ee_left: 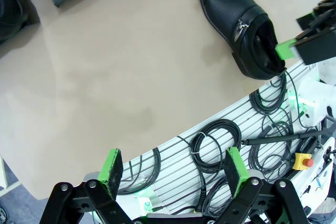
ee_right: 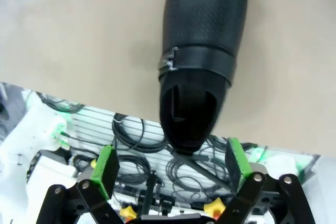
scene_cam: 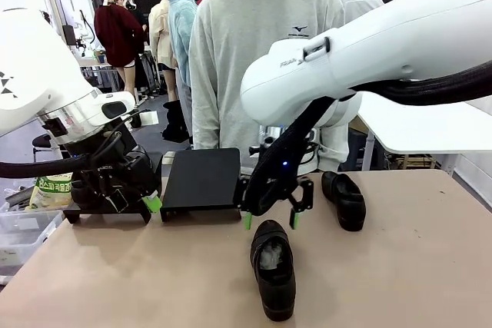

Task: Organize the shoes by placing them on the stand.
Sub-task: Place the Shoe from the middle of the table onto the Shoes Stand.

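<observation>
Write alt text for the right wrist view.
A glossy black leather slip-on shoe lies on the beige table, its opening facing the camera. The right gripper, green-padded jaws open, hangs at its heel end, gripping nothing.

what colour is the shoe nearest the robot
Black; the shoe shows best in the right wrist view.

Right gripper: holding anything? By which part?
Nothing held. The right gripper, jaws open, hangs over the heel end of the glossy black leather slip-on shoe.

Our glossy white rounded left arm [scene_cam: 34,67] and right arm [scene_cam: 384,51] trail thick black cables [scene_cam: 430,90]; our black left end effector [ee_left: 174,167] and right end effector [ee_right: 170,163] carry green pads [ee_left: 111,165].
</observation>
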You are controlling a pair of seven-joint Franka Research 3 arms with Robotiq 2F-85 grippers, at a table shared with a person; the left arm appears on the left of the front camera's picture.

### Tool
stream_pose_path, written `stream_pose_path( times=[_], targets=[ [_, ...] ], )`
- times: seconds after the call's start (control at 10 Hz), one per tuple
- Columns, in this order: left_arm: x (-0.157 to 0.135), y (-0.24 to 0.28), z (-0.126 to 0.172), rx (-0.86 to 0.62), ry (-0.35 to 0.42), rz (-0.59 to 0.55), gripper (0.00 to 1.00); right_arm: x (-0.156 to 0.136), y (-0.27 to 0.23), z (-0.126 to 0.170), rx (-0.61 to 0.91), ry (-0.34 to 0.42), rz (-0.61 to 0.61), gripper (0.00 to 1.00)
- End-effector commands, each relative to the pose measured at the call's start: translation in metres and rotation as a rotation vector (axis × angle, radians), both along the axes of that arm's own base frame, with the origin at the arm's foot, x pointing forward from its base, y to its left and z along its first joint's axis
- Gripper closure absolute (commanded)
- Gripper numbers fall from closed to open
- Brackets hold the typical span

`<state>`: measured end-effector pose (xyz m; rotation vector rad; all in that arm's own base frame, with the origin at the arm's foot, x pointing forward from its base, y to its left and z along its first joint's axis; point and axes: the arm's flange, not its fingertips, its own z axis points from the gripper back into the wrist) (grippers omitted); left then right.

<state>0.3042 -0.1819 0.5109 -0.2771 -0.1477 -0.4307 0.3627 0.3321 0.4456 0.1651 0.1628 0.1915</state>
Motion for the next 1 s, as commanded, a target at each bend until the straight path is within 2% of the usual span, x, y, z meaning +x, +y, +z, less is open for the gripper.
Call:
stream_pose_path(
  times=[0.0,0.1,0.2,0.4,0.5,0.6,0.7,0.8,0.9],
  targets=[
    [0.0,0.001,0.0,-0.014,0.007,-0.01,0.0,-0.037,-0.094,0.046,-0.05,-0.138,-0.034,0.0],
    [0.0,0.0,0.0,0.0,0.0,0.0,0.0,-0.048,-0.144,0.055,-0.078,-0.166,-0.055,0.0],
    [-0.014,-0.032,-0.011,-0.006,0.027,-0.041,0.0,-0.054,-0.189,0.053,-0.088,-0.162,-0.027,0.0],
    [-0.043,-0.102,-0.014,-0.037,0.084,0.032,0.0,-0.062,-0.256,0.04,-0.03,-0.175,-0.175,0.0],
    [-0.055,-0.133,-0.011,-0.026,0.143,0.093,0.0,-0.068,-0.278,0.037,0.015,-0.167,-0.222,0.0],
    [-0.059,-0.158,-0.012,0.013,0.166,0.127,0.0,-0.073,-0.298,0.033,0.051,-0.154,-0.283,0.0],
    [-0.054,-0.173,-0.019,0.079,0.215,0.216,0.0,-0.066,-0.311,0.021,0.111,-0.152,-0.342,0.0],
    [-0.052,-0.189,-0.026,0.136,0.242,0.242,0.0,-0.069,-0.296,0.047,0.003,-0.159,-0.246,0.0],
    [-0.048,-0.205,-0.039,0.185,0.253,0.234,0.0,-0.069,-0.296,0.047,0.003,-0.159,-0.246,0.0]
  ],
)
